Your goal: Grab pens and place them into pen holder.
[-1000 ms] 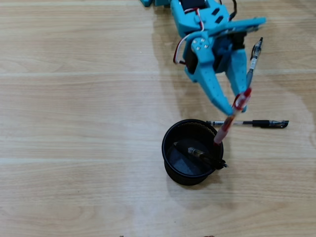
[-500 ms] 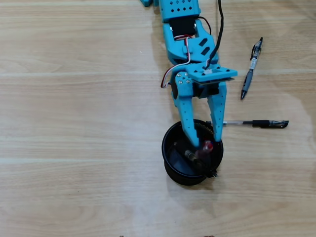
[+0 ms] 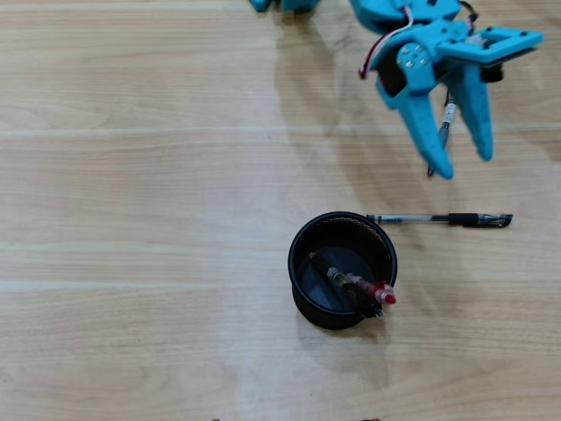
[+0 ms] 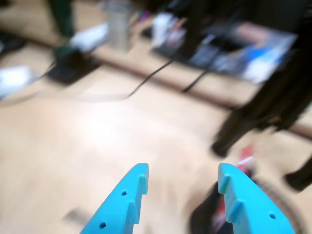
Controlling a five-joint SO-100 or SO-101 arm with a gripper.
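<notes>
Black mesh metal pen holder (image 3: 302, 244) on my wooden table (image 3: 131, 175) contains the red-and-clear pen (image 3: 368, 289) and another; my blue two-finger gripper (image 3: 465, 167) hangs empty, fingers part open, above the grey-and-black pen (image 3: 448, 118), black-and-clear pen (image 3: 443, 219) nearby.

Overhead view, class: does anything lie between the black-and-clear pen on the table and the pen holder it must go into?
Nothing visible does. The black-and-clear pen lies on bare table just right of the pen holder, its clear end near the rim. The open gripper is above the grey-and-black pen.

The pen holder (image 3: 343, 269) has bare table (image 3: 140, 219) all around, except a black pen (image 3: 441, 219) lying just beside its rim.
</notes>
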